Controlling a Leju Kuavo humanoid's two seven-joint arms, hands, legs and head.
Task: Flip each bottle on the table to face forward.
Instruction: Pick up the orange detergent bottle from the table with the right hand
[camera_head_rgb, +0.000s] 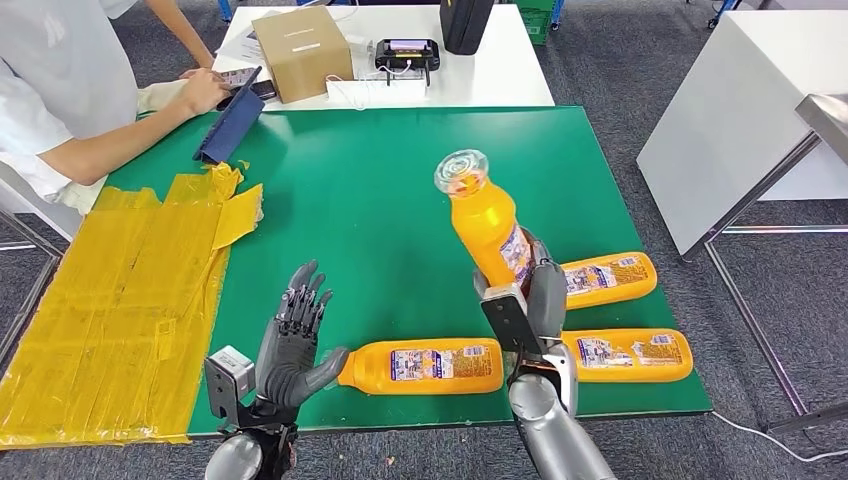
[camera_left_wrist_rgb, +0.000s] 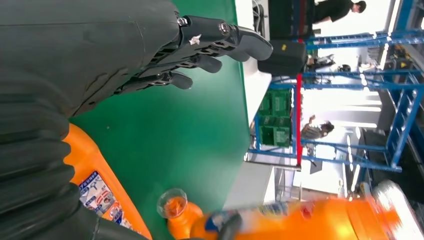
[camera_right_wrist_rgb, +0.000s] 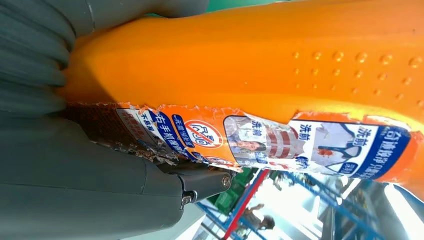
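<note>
Orange bottle (camera_head_rgb: 487, 226) in right hand (camera_head_rgb: 528, 300), torn Chinese-script label (camera_right_wrist_rgb: 260, 142).

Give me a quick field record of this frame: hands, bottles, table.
left hand: open, fingers spread, beside lying bottle's neck
right hand: grips raised bottle
raised bottle: orange, lifted off table, cap end up
lying bottles: near-left, near-right, far-right, all on their sides
table: green top, yellow tape patch on left
person: at far-left corner
</note>
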